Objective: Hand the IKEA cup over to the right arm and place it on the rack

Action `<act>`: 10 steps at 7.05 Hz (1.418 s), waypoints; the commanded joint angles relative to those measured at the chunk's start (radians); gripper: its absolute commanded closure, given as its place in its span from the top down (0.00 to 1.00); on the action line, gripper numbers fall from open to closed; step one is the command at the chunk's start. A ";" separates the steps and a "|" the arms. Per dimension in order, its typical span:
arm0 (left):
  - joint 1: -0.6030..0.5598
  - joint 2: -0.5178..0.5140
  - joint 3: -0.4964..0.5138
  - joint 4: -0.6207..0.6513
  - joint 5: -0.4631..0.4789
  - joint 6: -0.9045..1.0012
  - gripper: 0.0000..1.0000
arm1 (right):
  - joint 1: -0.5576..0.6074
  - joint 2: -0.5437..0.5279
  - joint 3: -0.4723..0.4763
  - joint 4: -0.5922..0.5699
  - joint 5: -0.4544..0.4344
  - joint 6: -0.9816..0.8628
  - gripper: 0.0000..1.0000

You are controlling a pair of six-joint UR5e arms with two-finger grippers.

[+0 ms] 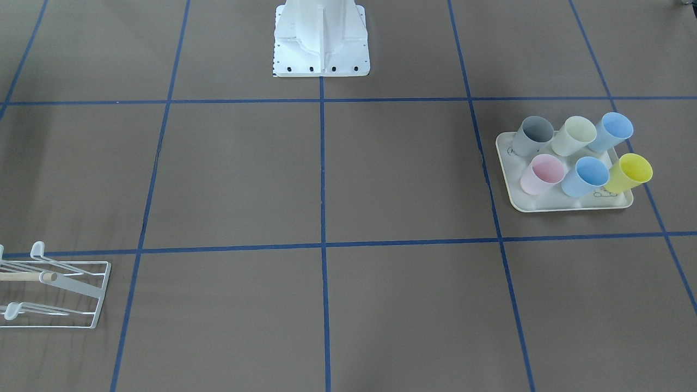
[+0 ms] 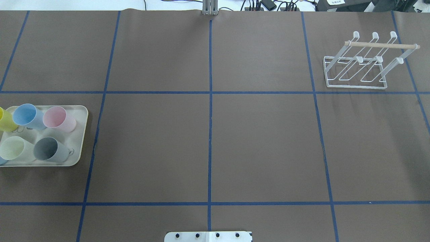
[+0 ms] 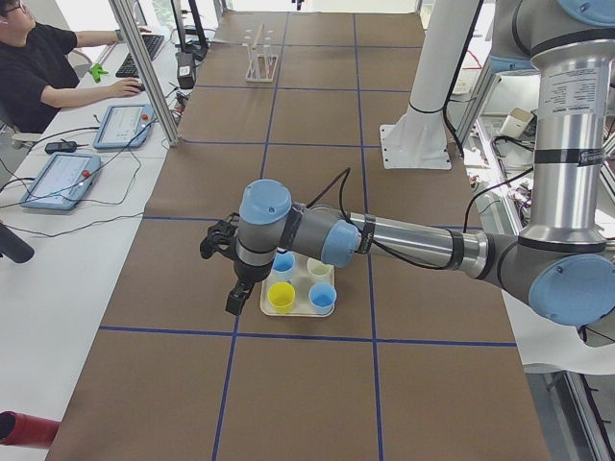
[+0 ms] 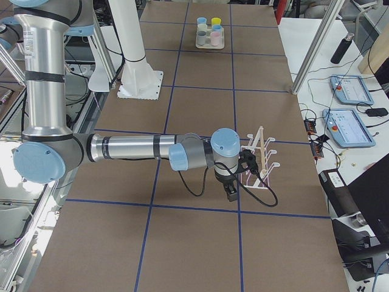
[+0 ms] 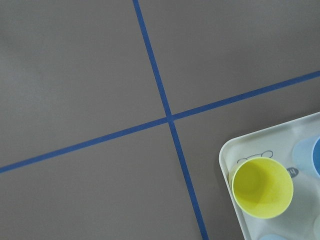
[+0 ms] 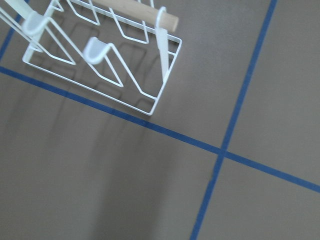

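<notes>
Jaws of the left gripper [image 3: 233, 300] and right gripper [image 4: 231, 193]: I cannot tell if released or clenched. IKEA cups [image 1: 585, 177] stand crowded on the tray [image 1: 566, 206], well apart from the rack [image 2: 356, 86]; grasping one may, I think, knock its neighbours.

A robotics lab: tape-gridded table [image 2: 268, 141], teach pendants [image 4: 349, 90], an operator [image 3: 34, 72] at a keyboard [image 3: 140, 55].

light: diffuse, even, med-bright | shadows: soft, faint streaks on table [image 6: 150, 200] beside rack [image 6: 164, 50] | focus: rack prongs at top-left of rt wrist view blurred; left wrist view sharp
</notes>
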 commanded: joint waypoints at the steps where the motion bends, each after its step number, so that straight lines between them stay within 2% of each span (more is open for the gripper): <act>1: 0.002 -0.041 0.037 -0.032 -0.016 -0.001 1.00 | -0.091 0.004 0.067 0.060 0.033 0.113 1.00; 2: 0.020 -0.041 0.041 -0.055 -0.042 -0.001 1.00 | -0.145 0.006 0.117 0.063 0.053 0.179 1.00; 4: 0.113 -0.001 0.064 -0.089 -0.044 -0.003 1.00 | -0.263 0.007 0.230 0.063 0.030 0.367 1.00; 5: 0.132 0.030 0.090 -0.162 -0.044 -0.086 1.00 | -0.321 0.015 0.272 0.063 0.004 0.432 1.00; 6: 0.162 0.066 0.188 -0.351 -0.044 -0.164 1.00 | -0.373 0.051 0.293 0.063 -0.008 0.531 1.00; 7: 0.179 0.070 0.321 -0.568 -0.050 -0.256 1.00 | -0.400 0.064 0.294 0.063 -0.018 0.556 1.00; 8: 0.225 0.070 0.393 -0.719 -0.061 -0.371 1.00 | -0.406 0.065 0.294 0.063 -0.031 0.557 1.00; 10: 0.284 0.070 0.397 -0.809 -0.069 -0.553 1.00 | -0.411 0.064 0.294 0.063 -0.038 0.557 1.00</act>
